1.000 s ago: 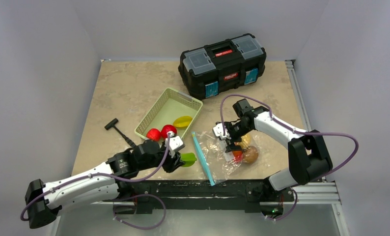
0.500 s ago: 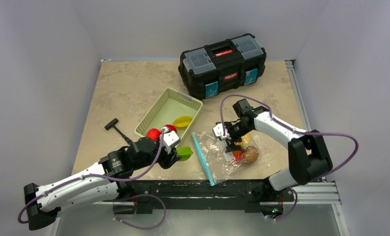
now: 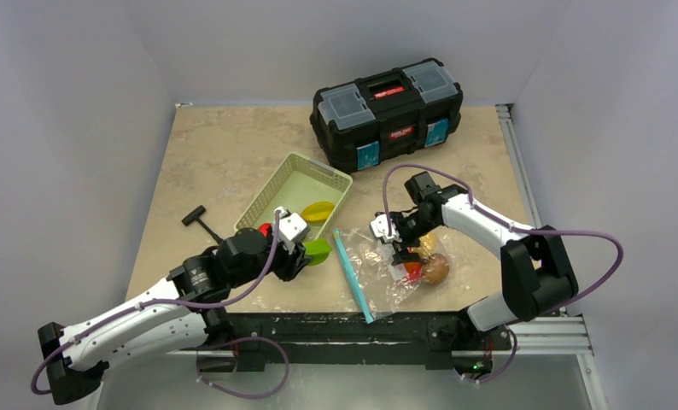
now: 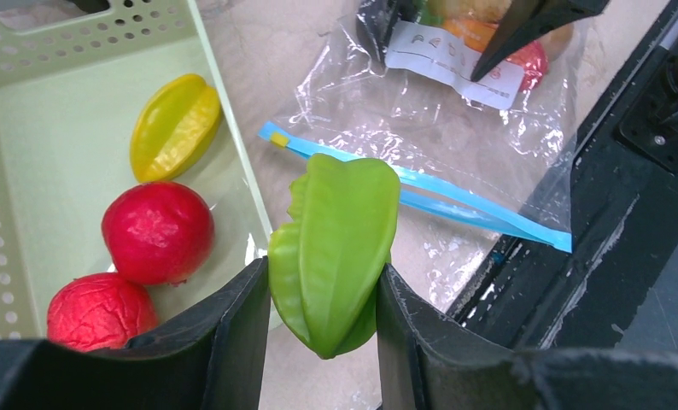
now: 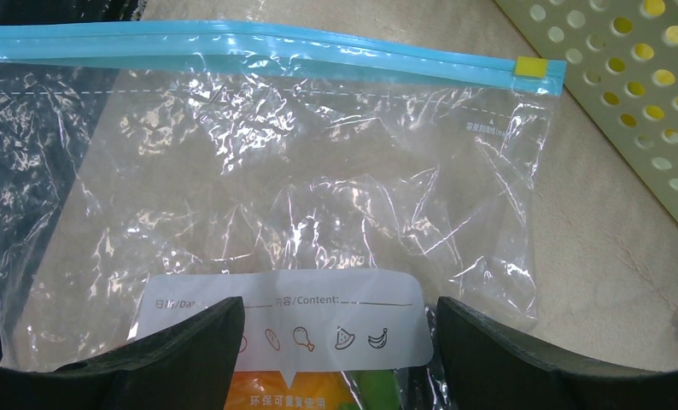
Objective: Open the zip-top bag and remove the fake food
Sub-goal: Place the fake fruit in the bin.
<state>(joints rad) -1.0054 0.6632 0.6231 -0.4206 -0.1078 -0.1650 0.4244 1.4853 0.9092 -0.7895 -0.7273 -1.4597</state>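
The zip-top bag (image 3: 378, 272), a clear crinkly plastic pouch with a teal-blue zip strip along its left edge, is laid flat near the front edge of the marbled beige table (image 3: 225, 145), just right of the pale green perforated plastic basket (image 3: 263, 195). A green ribbed plastic star fruit (image 4: 336, 239) is pinched between the jaws of the left gripper (image 4: 323, 278). Over the last second this piece has been carried away from the bag's zip edge, up and leftward, and is now held just outside the basket's near wall. One more piece of fake food has thus been removed, and a drop into the basket is judged to be the step in hand. A yellow plastic star fruit (image 4: 173, 125) and two red wrinkled plastic fruits (image 4: 158, 231) already lie in the basket. The right gripper (image 5: 336, 342) has not been moved. Its jaws are set wide apart on either side of the bag's labelled, filled end, and that end is merely straddled, not clamped. Orange, red and brown pieces (image 3: 427, 265) are seen inside, so the task is judged unfinished. Once the green star fruit is released, a return to the bag will be called for.
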